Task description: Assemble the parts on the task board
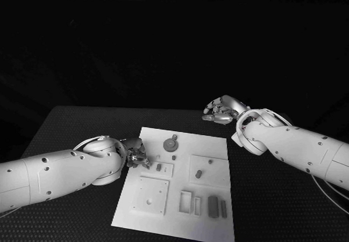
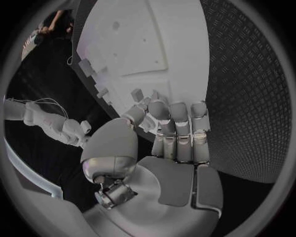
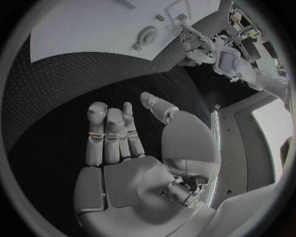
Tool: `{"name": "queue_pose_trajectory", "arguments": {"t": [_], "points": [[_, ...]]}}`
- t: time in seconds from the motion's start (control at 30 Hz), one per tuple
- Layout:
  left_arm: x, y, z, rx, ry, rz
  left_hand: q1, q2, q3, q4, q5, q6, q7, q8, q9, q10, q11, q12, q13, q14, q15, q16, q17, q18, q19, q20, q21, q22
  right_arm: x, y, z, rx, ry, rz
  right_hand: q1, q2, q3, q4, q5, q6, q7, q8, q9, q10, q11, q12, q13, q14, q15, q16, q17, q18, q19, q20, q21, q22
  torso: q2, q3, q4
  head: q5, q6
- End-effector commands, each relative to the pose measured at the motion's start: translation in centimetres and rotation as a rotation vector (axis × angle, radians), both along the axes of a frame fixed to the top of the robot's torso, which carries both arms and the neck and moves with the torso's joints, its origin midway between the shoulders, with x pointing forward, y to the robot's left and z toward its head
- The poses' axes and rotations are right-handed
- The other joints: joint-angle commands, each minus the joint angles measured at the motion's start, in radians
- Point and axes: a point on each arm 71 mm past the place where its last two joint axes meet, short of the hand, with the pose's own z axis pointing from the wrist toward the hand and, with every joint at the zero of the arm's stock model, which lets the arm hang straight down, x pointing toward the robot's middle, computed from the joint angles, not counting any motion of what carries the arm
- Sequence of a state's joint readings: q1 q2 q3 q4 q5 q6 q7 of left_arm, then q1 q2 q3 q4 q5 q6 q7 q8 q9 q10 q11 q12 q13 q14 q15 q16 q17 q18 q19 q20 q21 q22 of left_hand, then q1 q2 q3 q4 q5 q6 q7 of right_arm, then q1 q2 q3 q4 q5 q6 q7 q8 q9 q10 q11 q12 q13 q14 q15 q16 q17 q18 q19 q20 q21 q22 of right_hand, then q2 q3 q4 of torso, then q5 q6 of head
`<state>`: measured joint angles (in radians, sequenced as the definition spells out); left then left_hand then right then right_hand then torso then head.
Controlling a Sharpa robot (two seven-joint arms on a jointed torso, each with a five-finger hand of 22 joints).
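My left hand rests at the task board's left edge, fingers curled; whether it grasps a part cannot be told. My right hand hovers beyond the far right corner, fingers released. Board lies mid-table; parts sit in it.

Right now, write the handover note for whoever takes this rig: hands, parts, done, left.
Left hand: at the left edge of the white rectangular task board, fingers over the board; whether it holds a part cannot be told.
Right hand: open, holding nothing, above the black table beyond the board's far right corner.
Parts: a round grey disc part near the far end; narrow upright grey pieces at the near right beside a white rectangular frame; a small grey peg mid-board.
Done: cannot judge what is seated.
Left: assembly appears unfinished.
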<state>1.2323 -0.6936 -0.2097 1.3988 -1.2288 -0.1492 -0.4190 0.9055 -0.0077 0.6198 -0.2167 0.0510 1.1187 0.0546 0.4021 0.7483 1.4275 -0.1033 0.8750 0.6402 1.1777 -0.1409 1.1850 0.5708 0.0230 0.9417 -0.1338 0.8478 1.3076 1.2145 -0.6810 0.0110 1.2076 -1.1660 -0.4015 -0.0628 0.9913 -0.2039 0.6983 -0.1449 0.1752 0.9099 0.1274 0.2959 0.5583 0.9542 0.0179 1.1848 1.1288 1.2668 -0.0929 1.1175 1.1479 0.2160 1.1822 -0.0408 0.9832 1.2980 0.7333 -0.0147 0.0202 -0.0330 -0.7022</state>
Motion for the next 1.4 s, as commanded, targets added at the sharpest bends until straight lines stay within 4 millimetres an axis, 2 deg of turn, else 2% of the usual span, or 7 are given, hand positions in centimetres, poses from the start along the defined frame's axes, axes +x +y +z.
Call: {"name": "queue_pose_trajectory", "arguments": {"t": [0.03, 1.4], "points": [[0.03, -0.23, 0.07, -0.012, -0.019, -0.004, -0.001, 0.006, 0.003, 0.000, 0.004, 0.082, -0.058, 0.003, 0.004, -0.004, -0.008, 0.006, 0.001, 0.008, -0.001, 0.003, 0.001, -0.005, 0.007, -0.100, 0.003, 0.022, -0.05, 0.10, -0.03, -0.003, 0.001, 0.013, -0.006, 0.006, -0.005, 0.000, 0.005, 0.000, 0.005, -0.005, -0.001, -0.006, 0.004, 0.005, -0.002, -0.002, 0.006, -0.004, -0.001, 0.046, 0.000, -0.007, -0.006, 0.000, 0.000, 0.0002, -0.0013, 0.000, 0.000], [-0.42, -0.48, -0.84, 0.008, 0.016, -0.032, -0.002, 0.006, 0.005, 0.002, 0.004, 0.080, -0.058, 0.004, 0.005, -0.006, -0.008, 0.008, 0.001, 0.006, -0.001, 0.004, 0.000, -0.005, 0.005, -0.101, 0.005, 0.022, -0.04, 0.01, -0.10, -0.004, 0.003, 0.012, -0.006, 0.007, -0.006, -0.001, 0.006, 0.001, 0.005, -0.006, -0.002, -0.006, 0.004, 0.006, -0.003, -0.002, 0.006, -0.004, -0.002, 0.046, 0.000, -0.008, -0.007, 0.000, 0.000, -0.0007, -0.0007, -0.001, -0.004]]}}
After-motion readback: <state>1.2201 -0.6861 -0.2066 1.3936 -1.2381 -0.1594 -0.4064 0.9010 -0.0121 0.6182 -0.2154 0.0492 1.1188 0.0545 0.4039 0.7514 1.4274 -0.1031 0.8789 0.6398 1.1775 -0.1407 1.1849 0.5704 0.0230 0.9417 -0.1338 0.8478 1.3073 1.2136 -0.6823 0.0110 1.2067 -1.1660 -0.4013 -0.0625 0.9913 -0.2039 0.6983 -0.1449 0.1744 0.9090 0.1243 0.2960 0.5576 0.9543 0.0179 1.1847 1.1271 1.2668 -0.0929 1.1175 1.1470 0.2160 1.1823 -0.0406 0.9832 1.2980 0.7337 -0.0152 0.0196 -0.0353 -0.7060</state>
